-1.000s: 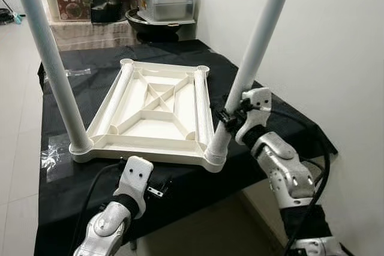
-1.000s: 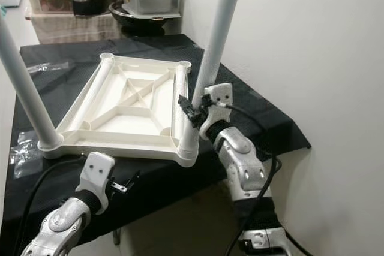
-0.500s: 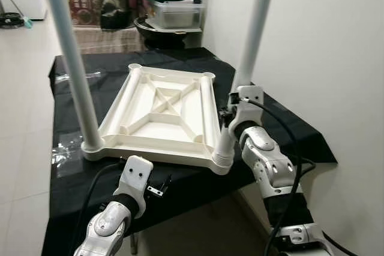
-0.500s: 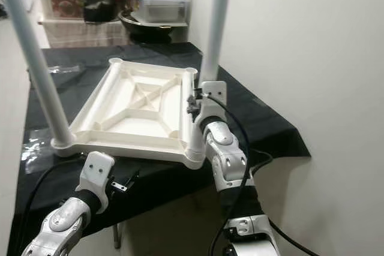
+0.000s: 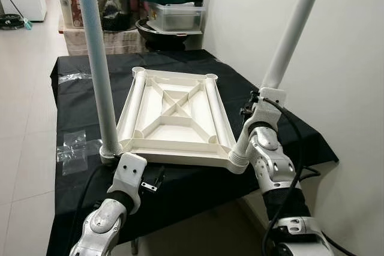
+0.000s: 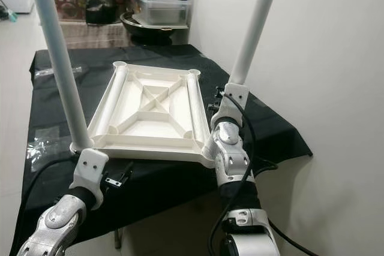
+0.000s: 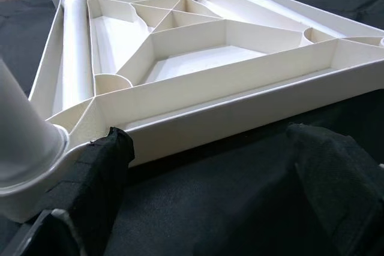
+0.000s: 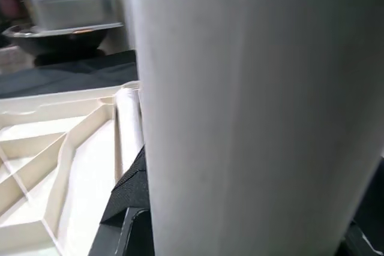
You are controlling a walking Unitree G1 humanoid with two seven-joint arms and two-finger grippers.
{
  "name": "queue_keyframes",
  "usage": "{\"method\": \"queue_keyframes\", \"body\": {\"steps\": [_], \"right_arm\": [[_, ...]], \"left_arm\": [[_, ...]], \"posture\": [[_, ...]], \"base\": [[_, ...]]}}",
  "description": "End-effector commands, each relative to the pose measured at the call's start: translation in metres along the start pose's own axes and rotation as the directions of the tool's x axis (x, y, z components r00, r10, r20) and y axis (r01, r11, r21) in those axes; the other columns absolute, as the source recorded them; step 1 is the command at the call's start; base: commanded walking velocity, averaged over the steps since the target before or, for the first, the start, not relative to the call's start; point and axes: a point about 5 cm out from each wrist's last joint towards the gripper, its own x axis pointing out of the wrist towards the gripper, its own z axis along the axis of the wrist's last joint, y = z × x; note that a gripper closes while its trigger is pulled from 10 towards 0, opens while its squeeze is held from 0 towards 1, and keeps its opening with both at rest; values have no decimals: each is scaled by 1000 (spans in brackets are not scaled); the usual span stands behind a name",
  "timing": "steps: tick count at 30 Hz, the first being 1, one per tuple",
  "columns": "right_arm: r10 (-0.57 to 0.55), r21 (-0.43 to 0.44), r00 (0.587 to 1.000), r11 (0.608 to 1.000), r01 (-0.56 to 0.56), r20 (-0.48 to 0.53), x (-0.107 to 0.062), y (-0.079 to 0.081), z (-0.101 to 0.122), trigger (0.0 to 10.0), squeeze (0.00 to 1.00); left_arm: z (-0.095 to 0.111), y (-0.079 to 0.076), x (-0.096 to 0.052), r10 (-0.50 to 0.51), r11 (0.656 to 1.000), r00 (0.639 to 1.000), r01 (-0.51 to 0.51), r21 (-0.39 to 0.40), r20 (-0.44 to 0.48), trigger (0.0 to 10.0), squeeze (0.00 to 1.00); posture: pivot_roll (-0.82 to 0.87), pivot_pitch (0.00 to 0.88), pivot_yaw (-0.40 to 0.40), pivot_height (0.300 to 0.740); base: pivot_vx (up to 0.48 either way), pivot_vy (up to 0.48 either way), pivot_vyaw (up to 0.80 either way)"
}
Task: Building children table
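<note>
White table leg (image 5: 282, 58) is clasped by the right gripper (image 5: 251, 112), while the left gripper (image 7: 210, 202) is held open just before the upturned tabletop (image 5: 180, 112).

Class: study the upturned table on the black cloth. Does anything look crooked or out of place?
Yes. The leg held by the right hand leans outward, while the other leg stands nearly upright. Two far corner sockets have no upright legs.

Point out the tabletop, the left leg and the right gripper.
tabletop (image 5: 174, 119), left eye view, centre ribbing of its underside.
left leg (image 5: 99, 70), left eye view, mid-shaft.
right gripper (image 5: 250, 107), left eye view, fingers at the right leg.
</note>
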Motion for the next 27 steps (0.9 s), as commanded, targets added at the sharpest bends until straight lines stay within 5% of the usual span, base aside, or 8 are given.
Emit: {"method": "queue_keyframes", "body": {"steps": [1,27], "right_arm": [[-112,-47,974,993,105,-196,-1,-23,-49,10000,0],[-72,-61,991,996,65,-114,2,-7,-45,10000,0]], "left_arm": [[2,2,3,10,1000,1000,-10,25,11,10000,0],[1,1,7,29,999,999,-30,24,17,10000,0]], "posture": [[50,0,-99,740],[37,0,-106,740]], "base": [[0,0,0],[0,0,0]]}}
